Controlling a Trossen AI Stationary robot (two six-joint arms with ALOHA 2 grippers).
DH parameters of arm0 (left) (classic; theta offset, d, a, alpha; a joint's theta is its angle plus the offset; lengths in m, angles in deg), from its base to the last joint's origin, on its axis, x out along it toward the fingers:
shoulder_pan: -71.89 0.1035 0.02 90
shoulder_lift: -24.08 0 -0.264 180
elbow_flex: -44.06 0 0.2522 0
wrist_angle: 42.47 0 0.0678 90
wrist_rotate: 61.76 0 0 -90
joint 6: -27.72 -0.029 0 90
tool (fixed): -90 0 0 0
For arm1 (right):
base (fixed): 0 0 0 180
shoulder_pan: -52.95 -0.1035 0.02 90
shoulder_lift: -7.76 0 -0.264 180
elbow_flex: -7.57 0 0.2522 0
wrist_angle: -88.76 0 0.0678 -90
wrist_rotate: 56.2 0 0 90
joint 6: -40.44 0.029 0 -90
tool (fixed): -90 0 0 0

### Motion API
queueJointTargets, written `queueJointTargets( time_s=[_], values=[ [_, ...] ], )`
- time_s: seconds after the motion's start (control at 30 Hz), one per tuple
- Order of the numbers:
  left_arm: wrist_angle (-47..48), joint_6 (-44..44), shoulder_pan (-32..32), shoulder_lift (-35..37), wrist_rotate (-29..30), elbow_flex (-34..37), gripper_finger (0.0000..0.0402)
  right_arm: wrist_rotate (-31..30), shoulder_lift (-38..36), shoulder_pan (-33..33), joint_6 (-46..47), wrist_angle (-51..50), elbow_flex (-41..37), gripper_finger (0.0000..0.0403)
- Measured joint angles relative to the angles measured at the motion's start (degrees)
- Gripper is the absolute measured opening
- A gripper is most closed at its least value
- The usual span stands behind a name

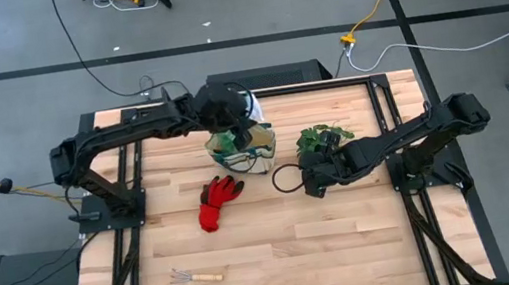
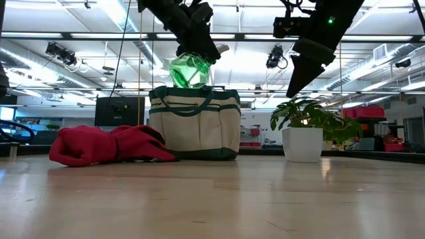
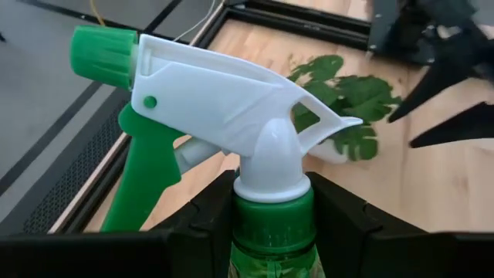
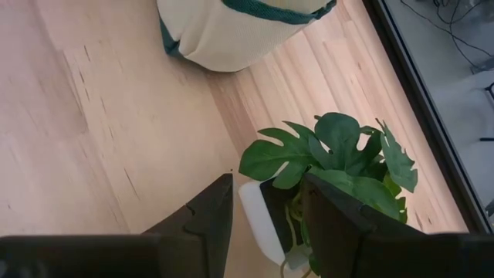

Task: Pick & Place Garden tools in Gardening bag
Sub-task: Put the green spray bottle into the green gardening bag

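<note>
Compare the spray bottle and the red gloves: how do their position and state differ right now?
The spray bottle is held tilted in the left gripper just above the gardening bag; the red gloves lie loose on the table beside the bag. The bottle is translucent green plastic, the gloves crumpled red fabric. Neither is in the bag yet.

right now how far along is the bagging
Nothing is visibly packed yet. The left pincer holds the spray bottle just above the bag. Red gloves and one rake lie on the table; the right pincer hangs open over the plant.
</note>
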Motion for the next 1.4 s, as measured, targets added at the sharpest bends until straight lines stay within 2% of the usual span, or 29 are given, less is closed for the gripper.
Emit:
queueJointTargets(
  time_s=[0.13, 0.23, 0.4, 0.6, 1.03, 1.2, 1.4],
  values=[
    [-0.80, -0.36, 1.28, -0.01, 0.02, 1.83, 0.0141, 0.00, 0.00, 0.00, -0.01, 0.14, 0.00, 0.0155],
    [-4.16, 0.00, 2.07, -0.03, -0.54, 4.65, 0.0141, -0.01, -0.01, -0.02, -0.01, 0.38, 0.00, 0.0155],
    [-10.82, 0.92, 2.84, -0.03, -5.39, 7.61, 0.0141, -0.02, -0.02, -0.01, -0.01, 0.61, 0.00, 0.0155],
    [-17.07, 0.43, 2.78, -0.03, -5.70, 11.32, 0.0141, -0.02, -0.02, -0.02, 0.03, 0.73, 0.00, 0.0155],
    [-23.38, 0.00, 3.39, -0.01, -5.66, 18.52, 0.0141, 0.00, -0.02, -0.02, 0.43, 1.02, 0.00, 0.0155],
    [-24.57, -0.02, 3.99, 0.77, -8.36, 20.59, 0.0141, 0.00, -0.01, -0.02, 0.73, 0.97, 0.00, 0.0155],
    [-27.87, -0.06, 4.11, 5.09, -8.02, 25.16, 0.0141, -0.37, -0.02, 0.00, 1.52, 0.88, 0.00, 0.0155]
  ],
)
